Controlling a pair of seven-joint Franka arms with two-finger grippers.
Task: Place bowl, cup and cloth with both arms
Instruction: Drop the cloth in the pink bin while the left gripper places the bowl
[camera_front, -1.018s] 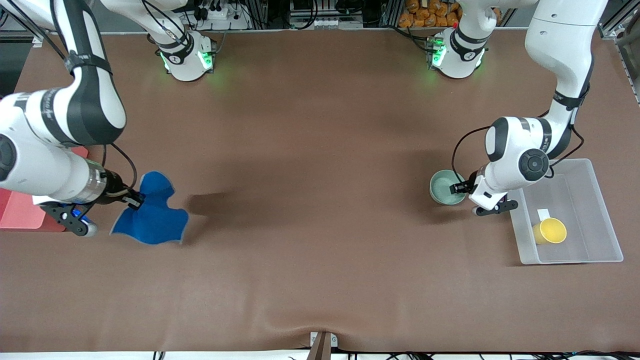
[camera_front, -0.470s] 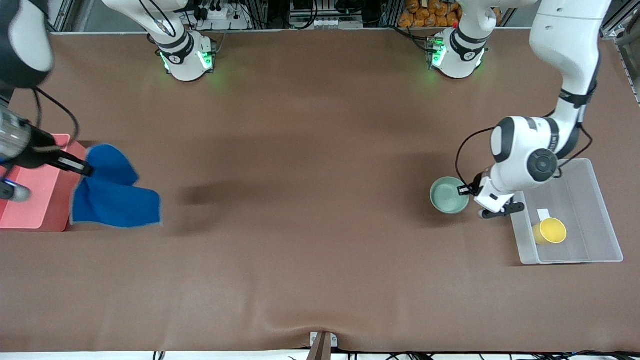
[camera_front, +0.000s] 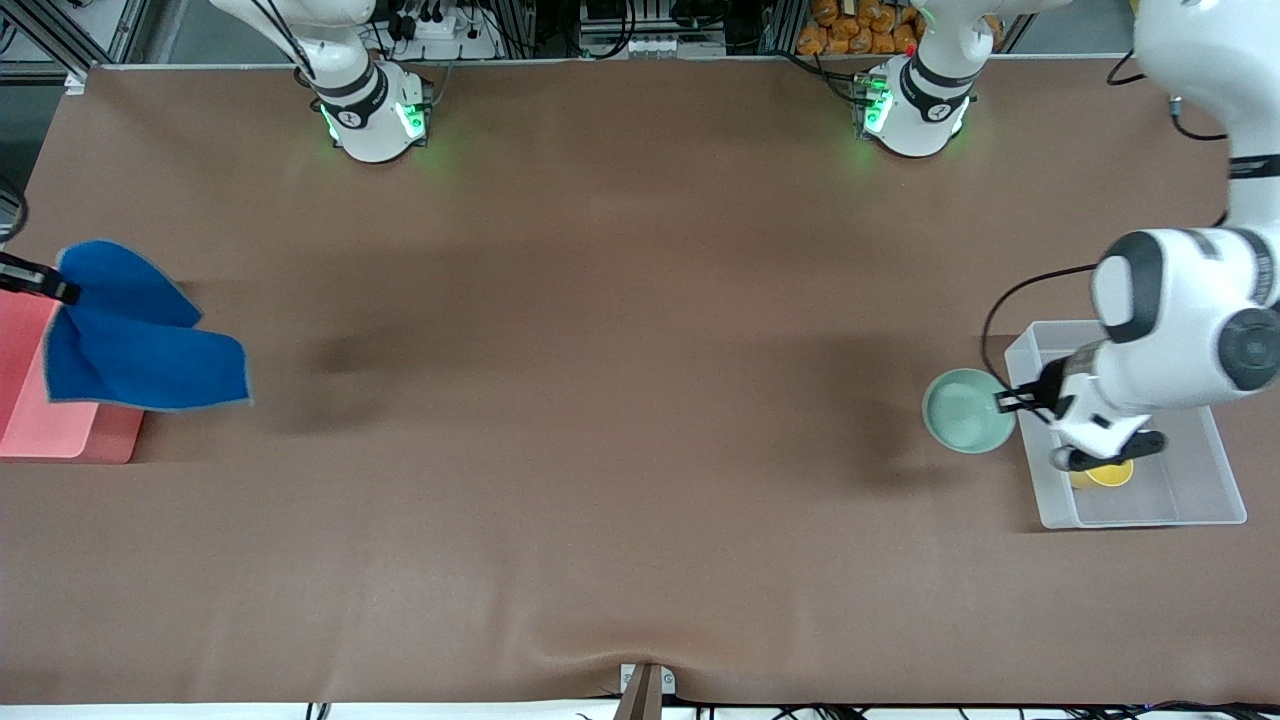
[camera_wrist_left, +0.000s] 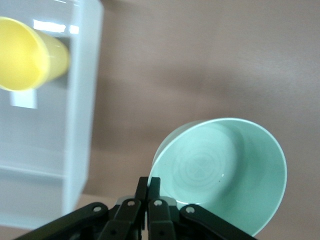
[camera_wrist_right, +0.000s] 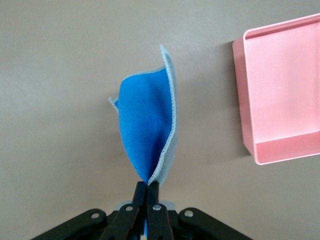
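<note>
My left gripper (camera_front: 1003, 401) is shut on the rim of the mint-green bowl (camera_front: 966, 410) and holds it in the air beside the clear plastic bin (camera_front: 1200, 508). The left wrist view shows the bowl (camera_wrist_left: 225, 175) pinched at its rim by the gripper (camera_wrist_left: 148, 183). The yellow cup (camera_front: 1105, 474) lies in the bin, partly hidden by my left arm; it also shows in the left wrist view (camera_wrist_left: 27, 62). My right gripper (camera_front: 68, 293) is shut on the blue cloth (camera_front: 135, 345), which hangs in the air beside the pink tray (camera_front: 40, 425). The right wrist view shows the cloth (camera_wrist_right: 149, 130) hanging from the gripper (camera_wrist_right: 147, 187).
The pink tray stands at the right arm's end of the table and shows in the right wrist view (camera_wrist_right: 280, 90). The clear bin stands at the left arm's end and shows in the left wrist view (camera_wrist_left: 50, 145). The brown mat (camera_front: 600, 400) covers the table.
My right gripper has lifted the cloth and carried it toward the right arm's end, toward the pink tray. My left gripper has lifted the bowl and carried it toward the clear bin.
</note>
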